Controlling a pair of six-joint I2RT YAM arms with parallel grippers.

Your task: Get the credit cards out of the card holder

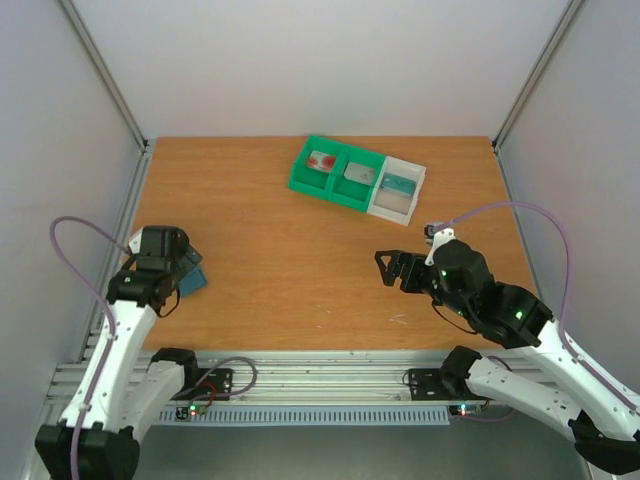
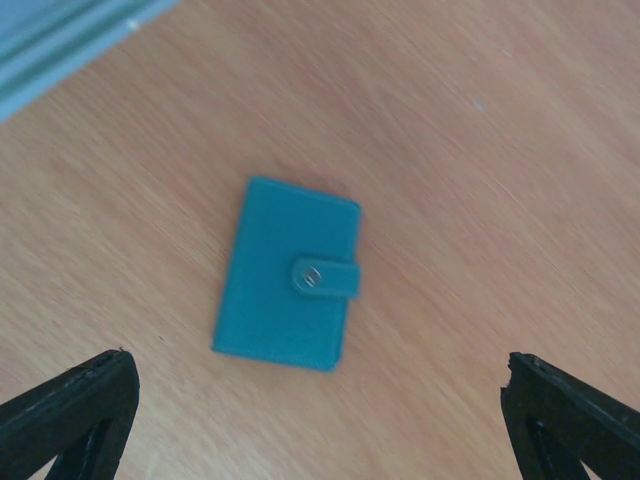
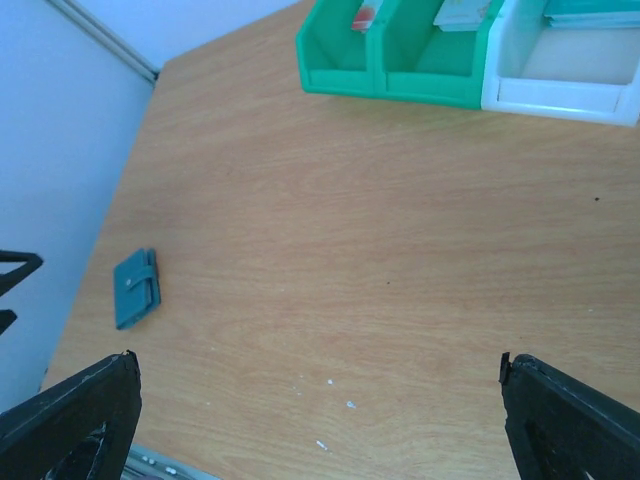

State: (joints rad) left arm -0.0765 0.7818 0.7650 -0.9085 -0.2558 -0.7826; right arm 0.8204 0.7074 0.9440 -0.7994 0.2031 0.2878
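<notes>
The card holder [image 2: 288,275] lies flat on the wooden table, folded closed, its strap snapped over the front; it is blue-teal. It also shows at the table's left side [image 1: 194,281] and small in the right wrist view [image 3: 136,289]. My left gripper [image 2: 318,358] hovers right above it, open, a fingertip [image 2: 95,385] on each side, touching nothing. Other flat things lie in the bins at the back: a white one with red marks [image 1: 321,161], a grey one [image 1: 359,172] and a teal one [image 1: 400,184]. My right gripper [image 1: 385,264] hangs open over the table's middle right, empty.
Two joined green bins [image 1: 300,182] and a white bin [image 1: 392,208] stand at the back centre of the table. White walls enclose the left, back and right sides. A metal rail [image 1: 320,375] runs along the near edge. Small white specks [image 3: 350,405] dot the wood.
</notes>
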